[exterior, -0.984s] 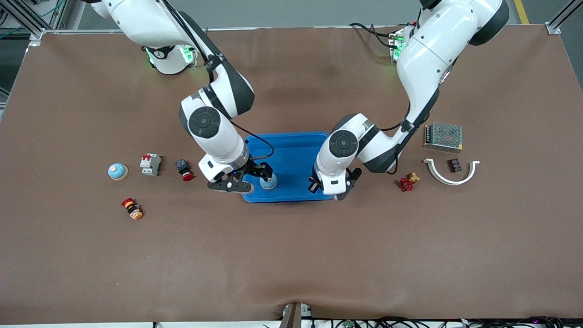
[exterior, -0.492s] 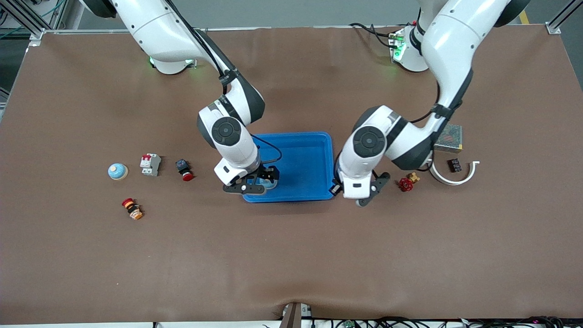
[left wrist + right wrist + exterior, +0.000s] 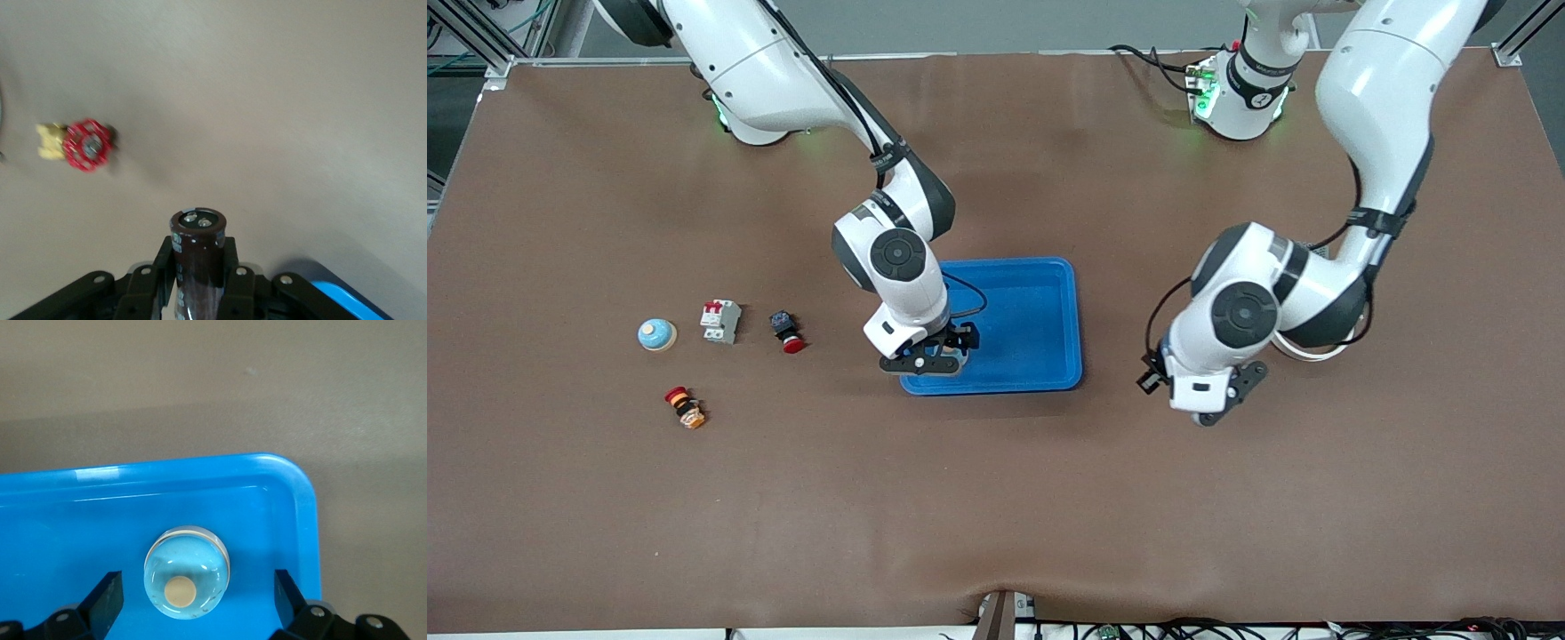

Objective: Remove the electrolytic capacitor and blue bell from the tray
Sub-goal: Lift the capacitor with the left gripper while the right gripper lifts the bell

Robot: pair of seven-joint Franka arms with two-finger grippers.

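Observation:
A blue tray lies mid-table. My right gripper hangs low over the tray's corner nearest the front camera at the right arm's end. It is open in the right wrist view, one finger on each side of a pale blue domed bell that rests on the tray floor. My left gripper is over bare table beside the tray, toward the left arm's end. It is shut on a dark brown cylindrical capacitor, which the front view hides.
A second blue bell, a white breaker, a red push button and a red-orange stop button lie toward the right arm's end. A red valve lies close to the left gripper. A white curved piece shows under the left arm.
My left gripper has carried the capacitor from over the tray's edge out toward the left arm's end. My right gripper has come down toward the bell.

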